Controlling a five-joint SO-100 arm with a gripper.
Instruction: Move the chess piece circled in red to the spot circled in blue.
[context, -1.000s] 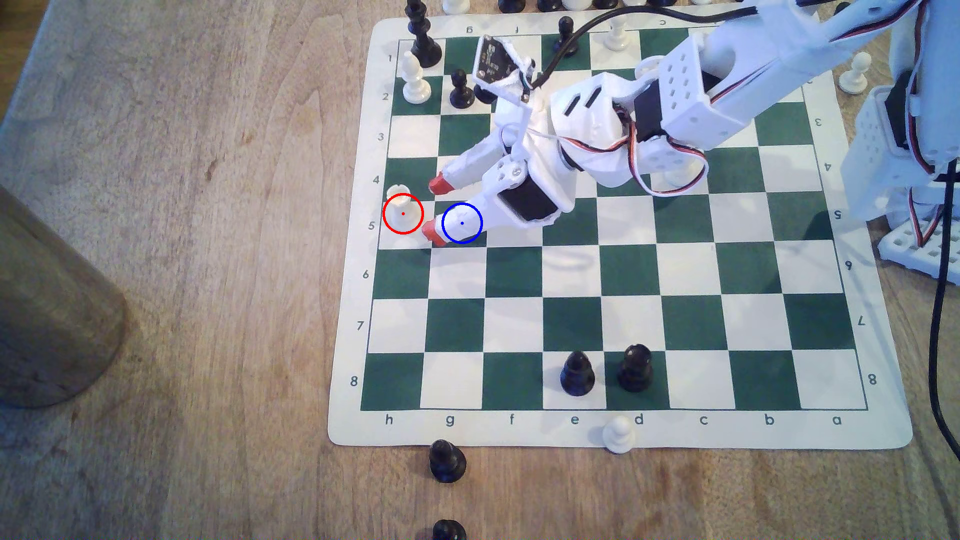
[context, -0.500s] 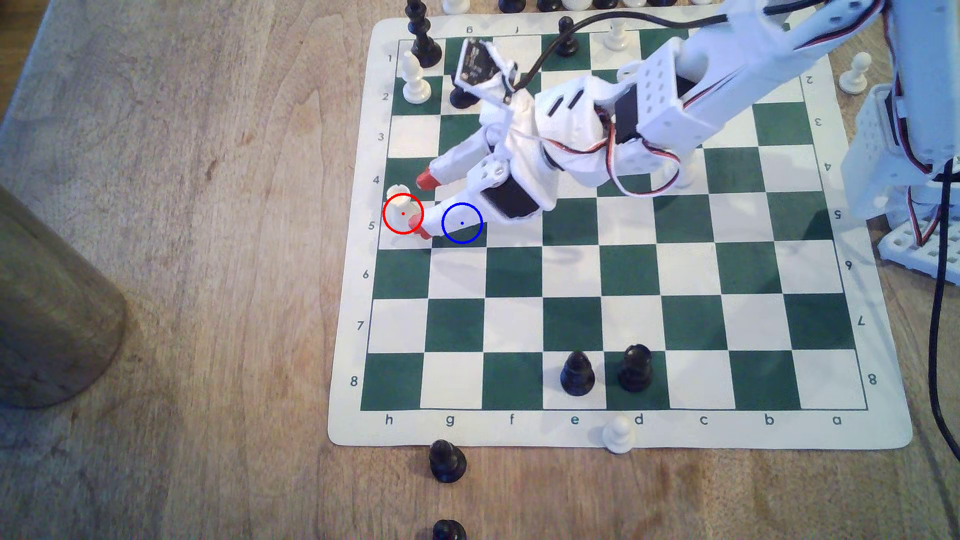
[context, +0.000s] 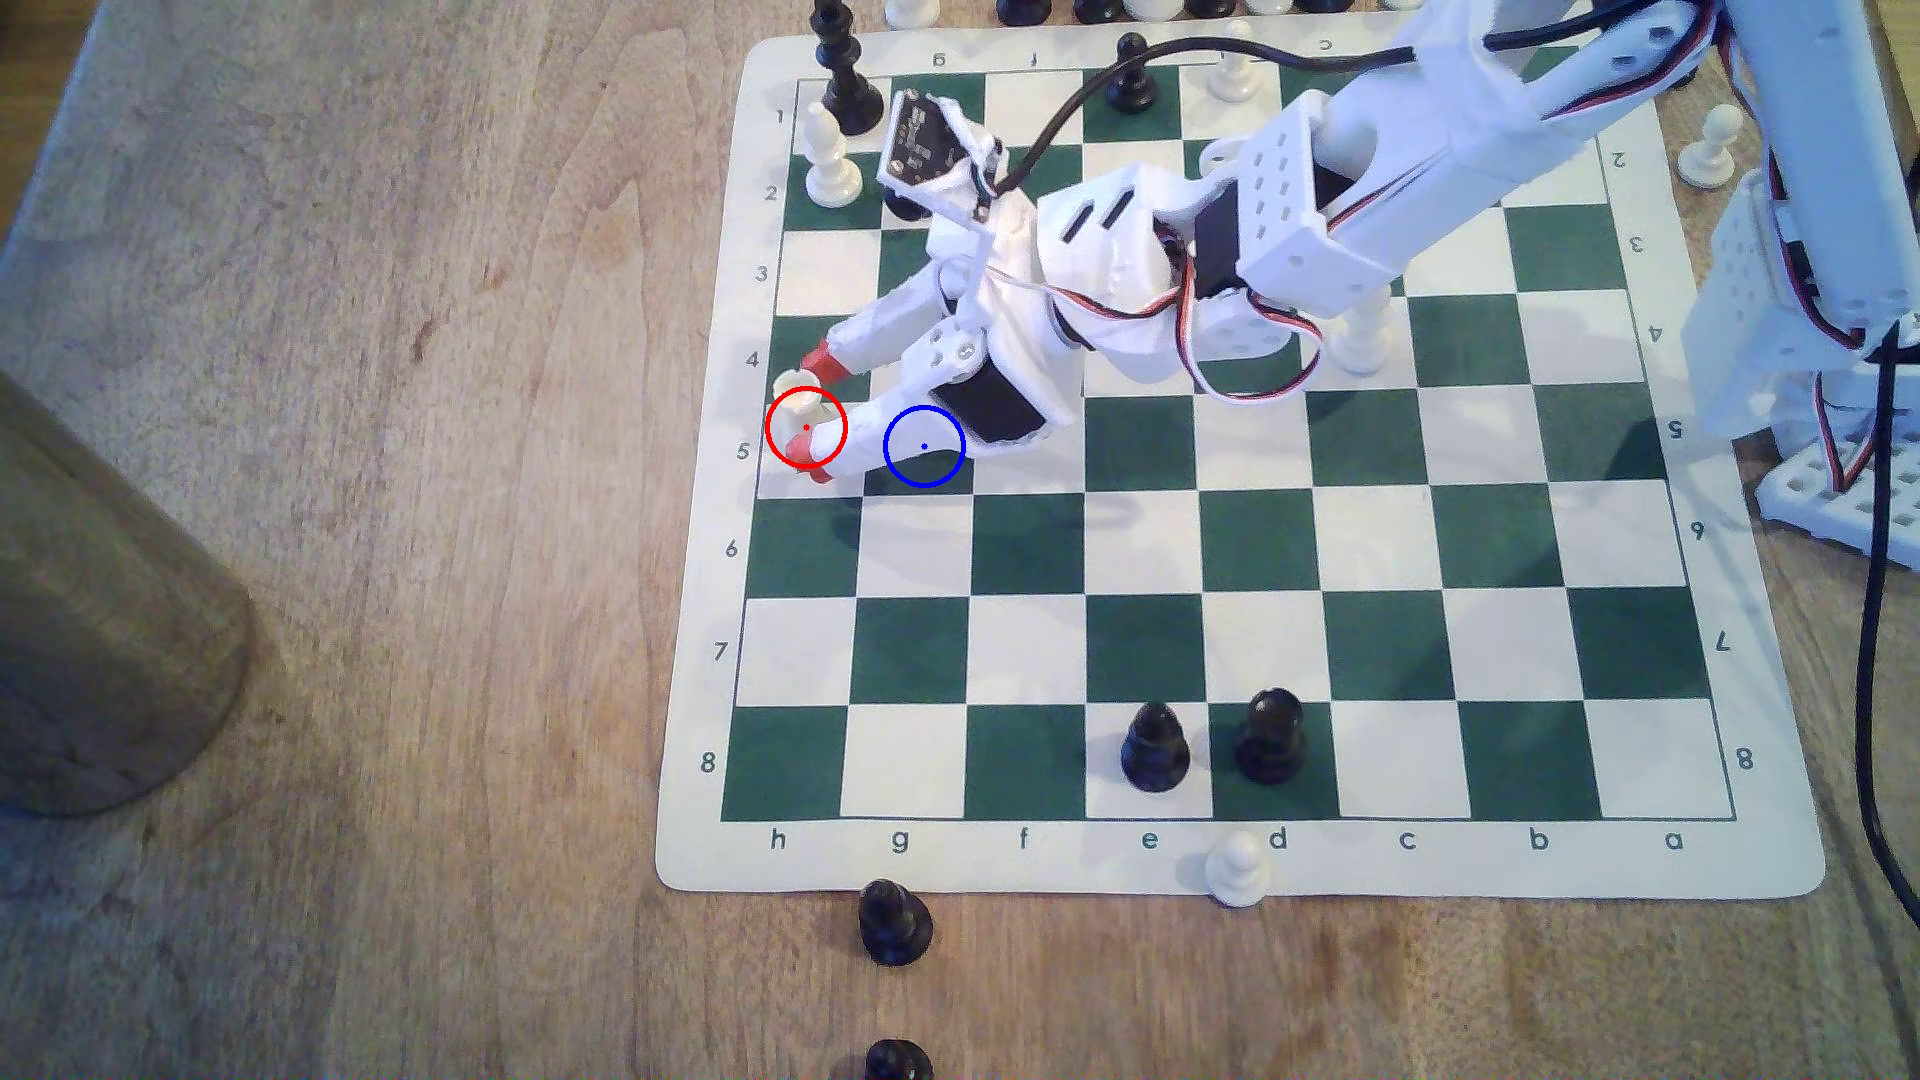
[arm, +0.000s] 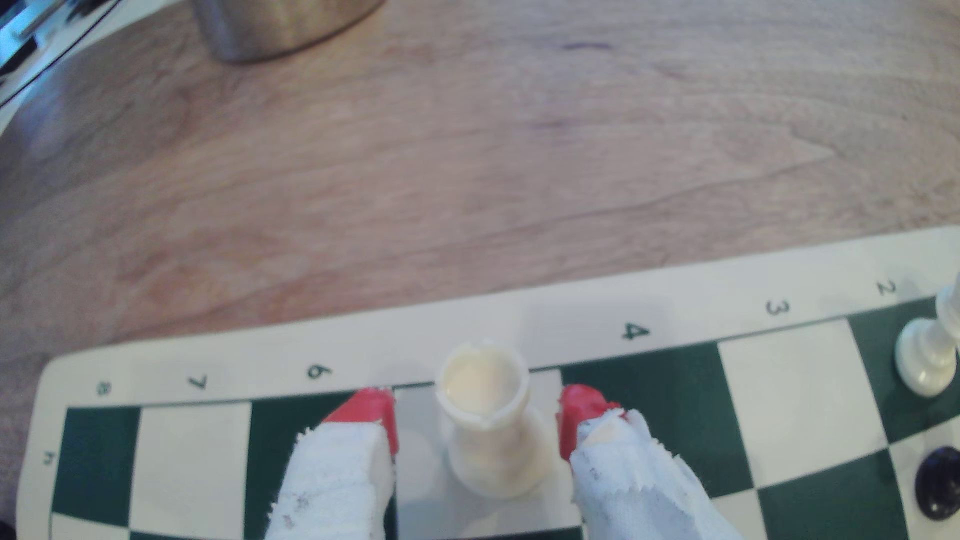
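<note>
The chessboard (context: 1247, 644) on the wooden desk (context: 416, 519) carries rank numbers 1 to 8 and file letters a to h along its border. The end effector (context: 812, 417), fingers spread apart, straddles the white rook (arm: 488, 420) standing upright on h5; neither red fingertip (arm: 371, 415) touches it. The blue-circled spot (context: 924, 447) lies one square to the exterior view's right.
</note>
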